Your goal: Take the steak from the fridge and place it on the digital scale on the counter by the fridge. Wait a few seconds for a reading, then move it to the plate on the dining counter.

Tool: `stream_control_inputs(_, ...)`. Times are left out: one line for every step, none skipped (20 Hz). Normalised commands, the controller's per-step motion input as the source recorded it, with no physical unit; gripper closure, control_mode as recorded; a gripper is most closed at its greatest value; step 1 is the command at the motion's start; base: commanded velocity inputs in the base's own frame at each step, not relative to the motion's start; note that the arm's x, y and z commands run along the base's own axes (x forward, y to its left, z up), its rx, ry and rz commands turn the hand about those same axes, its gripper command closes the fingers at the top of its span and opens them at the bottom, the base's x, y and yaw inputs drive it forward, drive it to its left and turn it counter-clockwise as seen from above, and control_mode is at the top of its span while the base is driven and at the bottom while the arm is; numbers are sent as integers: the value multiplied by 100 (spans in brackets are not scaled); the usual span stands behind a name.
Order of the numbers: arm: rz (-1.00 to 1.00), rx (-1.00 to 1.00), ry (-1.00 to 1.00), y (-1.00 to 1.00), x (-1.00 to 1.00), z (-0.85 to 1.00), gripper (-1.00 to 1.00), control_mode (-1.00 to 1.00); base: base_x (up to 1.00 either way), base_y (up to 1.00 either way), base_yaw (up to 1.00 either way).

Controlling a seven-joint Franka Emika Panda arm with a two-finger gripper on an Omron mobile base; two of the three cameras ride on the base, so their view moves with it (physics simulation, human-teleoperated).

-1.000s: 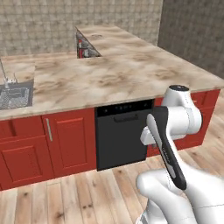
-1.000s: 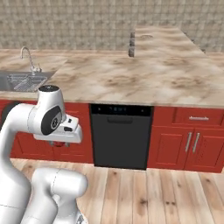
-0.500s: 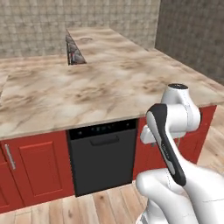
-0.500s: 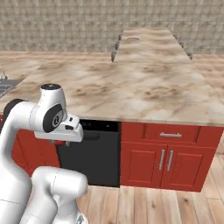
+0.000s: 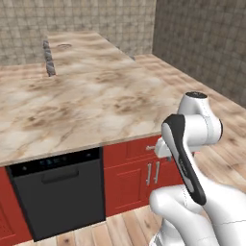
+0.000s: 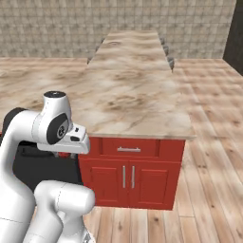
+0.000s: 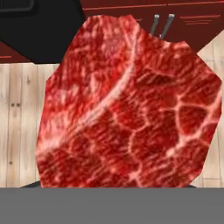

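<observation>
— So, what does the left base view give you?

— I see the dining counter (image 5: 86, 101) spread ahead of my arm, long and marbled, running away toward the far wall. Near its far end there's a faint round mark I take for the plate (image 5: 64, 46), too small to be sure. Stools (image 5: 48, 60) line the counter's left edge. Below the near edge sit a black dishwasher (image 5: 57, 192) and red cabinets (image 5: 139, 173). My arm is folded low, in front of the cabinets.

— And the right base view?

— Same counter from the other side, with that faint ring at the far end again. The hand hangs below the counter's edge, by the red drawer (image 6: 130, 149).

— The hand view?

— The steak (image 7: 127, 105) sits right against the lens, red with pale marbling, standing taller than wide. Behind it are wooden floor (image 7: 17, 127) and cabinet fronts. I judge the gripper is clamped on the steak at a middling width, though its fingertips are hidden behind the meat.

— What does the next move turn on?

— The plate lies well apart from the hand, far up the counter and higher than it. I'd judge the steak must come up over the edge and travel down the counter's length.
</observation>
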Motion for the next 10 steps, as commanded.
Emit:
stream_control_inputs(0,0,0,0,0,0,100,100,73,-100,-9)
stream_control_inputs(0,0,0,0,0,0,100,100,80,-100,-8)
stream_control_inputs(0,0,0,0,0,0,100,100,81,-100,-7)
stream_control_inputs(0,0,0,0,0,0,100,100,81,-100,-7)
stream_control_inputs(0,0,0,0,0,0,100,100,81,-100,-7)
stream_control_inputs(0,0,0,0,0,0,100,100,81,-100,-6)
stream_control_inputs(0,0,0,0,0,0,100,100,79,-100,-6)
stream_control_inputs(0,0,0,0,0,0,100,100,77,-100,-4)
stream_control_inputs(0,0,0,0,0,0,100,100,80,-100,0)
stream_control_inputs(0,0,0,0,0,0,100,100,79,-100,0)
